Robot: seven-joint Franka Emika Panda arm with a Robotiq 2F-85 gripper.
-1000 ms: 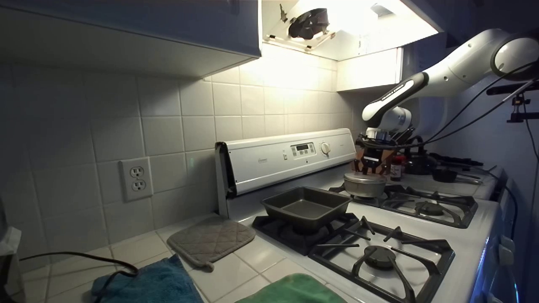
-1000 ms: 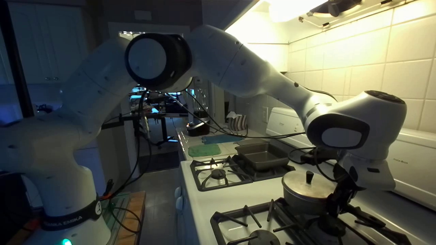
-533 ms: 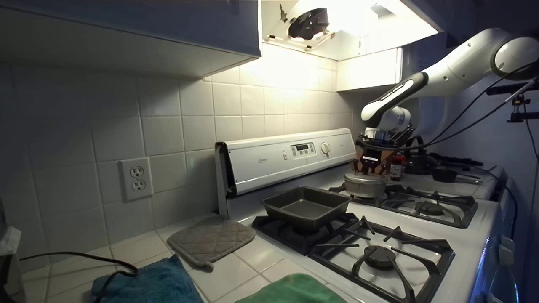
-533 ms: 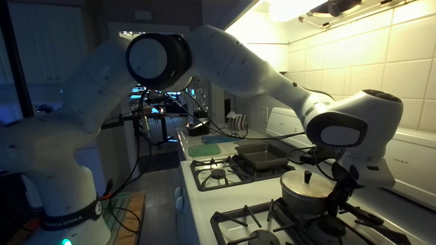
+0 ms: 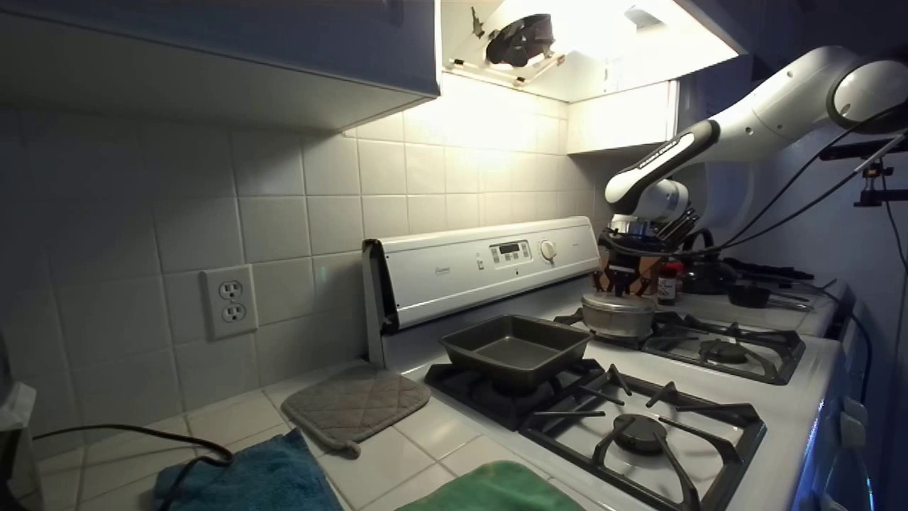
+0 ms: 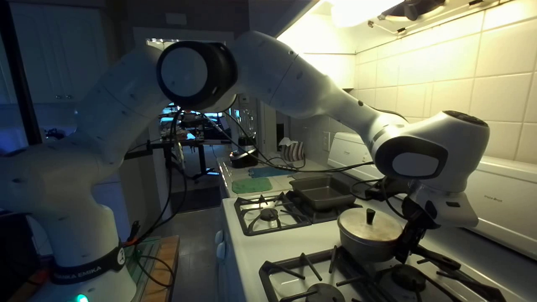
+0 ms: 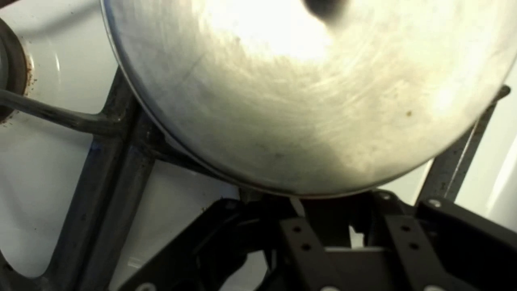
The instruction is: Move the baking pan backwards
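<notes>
The baking pan (image 5: 521, 349), dark and rectangular with flared sides, rests on a burner grate near the stove's back panel; in both exterior views it stands level, apart from the arm. My gripper (image 6: 406, 251) is down at a silver lidded pot (image 6: 369, 235) on a neighbouring grate. The pot's black handle (image 6: 440, 258) runs between the fingers, and the jaws stand shut on it. In the wrist view the lid fills the upper part, and the fingertips of my gripper (image 7: 326, 210) are partly hidden under its rim. The baking pan is out of that view.
Burner grates (image 5: 642, 433) cover the stovetop, and the back panel (image 5: 496, 262) rises behind. A quilted grey mat (image 5: 358, 408), a blue cloth (image 5: 255, 479) and a green cloth (image 5: 496, 490) lie on the tiled counter beside the baking pan. Cables (image 6: 335, 168) hang from the arm.
My gripper and the silver pot have slid together a short way toward the baking pan's side of the stove. The baking pan has not moved.
</notes>
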